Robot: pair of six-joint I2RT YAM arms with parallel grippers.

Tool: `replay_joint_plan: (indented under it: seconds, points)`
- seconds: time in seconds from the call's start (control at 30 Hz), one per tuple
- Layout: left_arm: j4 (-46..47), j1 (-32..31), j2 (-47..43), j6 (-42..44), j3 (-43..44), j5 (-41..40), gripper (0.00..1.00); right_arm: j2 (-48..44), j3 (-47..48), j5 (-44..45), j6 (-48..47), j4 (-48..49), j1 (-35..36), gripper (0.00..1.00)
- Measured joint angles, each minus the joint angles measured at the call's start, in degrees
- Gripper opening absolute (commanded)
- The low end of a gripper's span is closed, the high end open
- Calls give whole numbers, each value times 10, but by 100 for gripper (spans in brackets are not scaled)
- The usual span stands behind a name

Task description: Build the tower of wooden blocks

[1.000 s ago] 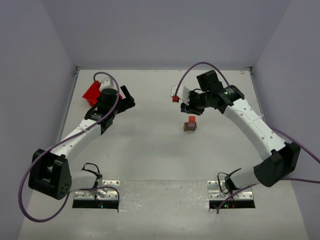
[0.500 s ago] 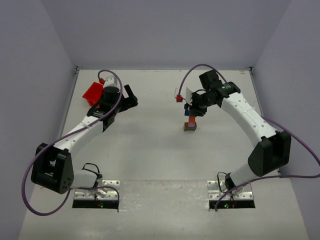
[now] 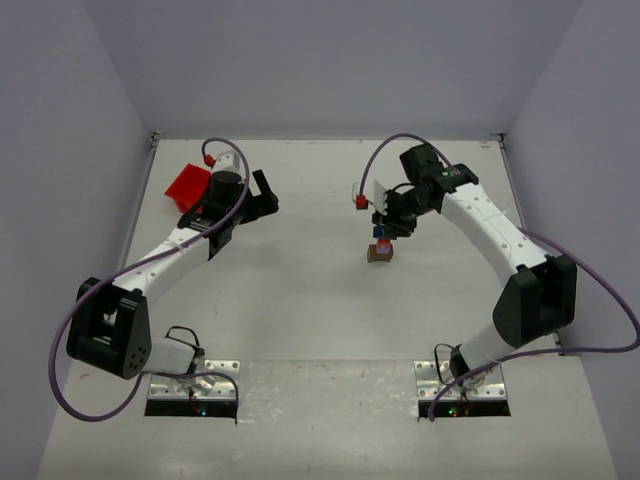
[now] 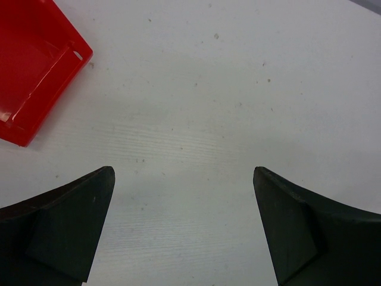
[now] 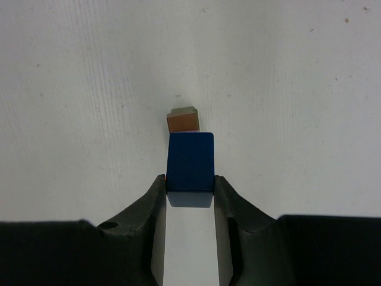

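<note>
The wood block tower (image 3: 378, 254) is a small stack at mid-table, a brown block at the bottom and an orange-red one above it. In the right wrist view only one end of its brown bottom block shows. My right gripper (image 3: 386, 229) hangs just above the stack, shut on a dark blue block (image 5: 190, 165), which is pinched between both fingertips (image 5: 190, 182) and covers the near part of the stack. My left gripper (image 3: 262, 197) is at the back left, wide open (image 4: 182, 173) over bare table with nothing between its fingers.
A red plastic bin (image 3: 186, 186) lies at the back left, just left of my left gripper; its corner (image 4: 36, 65) shows in the left wrist view. Grey walls close in the table on three sides.
My right gripper has lowered the dark blue block and moved it a little right, closer to the stack. The left arm has edged slightly toward the back right.
</note>
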Motion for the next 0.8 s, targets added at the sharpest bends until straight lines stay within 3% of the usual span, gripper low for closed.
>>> replay_joint_plan:
  seconds: [0.8]
  points:
    - [0, 0, 12, 13, 11, 7, 100, 41, 16, -25, -19, -16, -13, 9]
